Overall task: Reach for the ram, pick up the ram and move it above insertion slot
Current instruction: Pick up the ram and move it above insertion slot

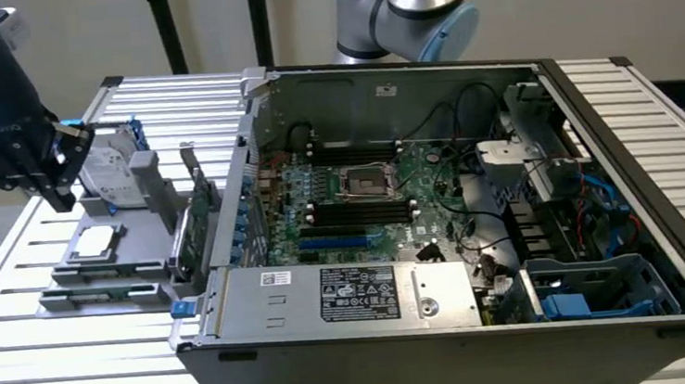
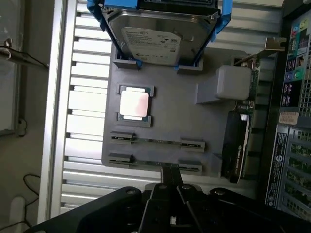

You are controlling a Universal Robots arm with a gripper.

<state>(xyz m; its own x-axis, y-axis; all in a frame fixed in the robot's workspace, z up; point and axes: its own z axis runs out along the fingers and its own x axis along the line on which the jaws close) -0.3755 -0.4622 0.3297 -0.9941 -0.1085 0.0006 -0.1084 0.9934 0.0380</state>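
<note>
Ram [image 2: 155, 141], a thin dark strip seen edge-on, stands in a slot of the gray tray [image 2: 184, 121]; the end effector [image 2: 170, 168] hovers just beside it, and its grip cannot be told.

Exterior view: set high and well back, tilted down at a slant across the slatted surface [image 1: 60, 366], taking in the whole open computer case [image 1: 457, 359], with the grey tray [image 1: 89, 270] and the hand [image 1: 54, 185] at the exterior view's left.

Wrist view: mounted just behind the hand [image 2: 170, 182], facing straight down from close above onto the grey tray [image 2: 194, 126], with a strip of the surface [image 2: 87, 102] on one side and the case's edge [image 2: 294, 145] on the other.

Shared by both: the tray, its hard drive [image 1: 111, 170] [image 2: 163, 36], the upright green card [image 1: 202, 214] [image 2: 238, 145] and the case wall beside it.
</note>
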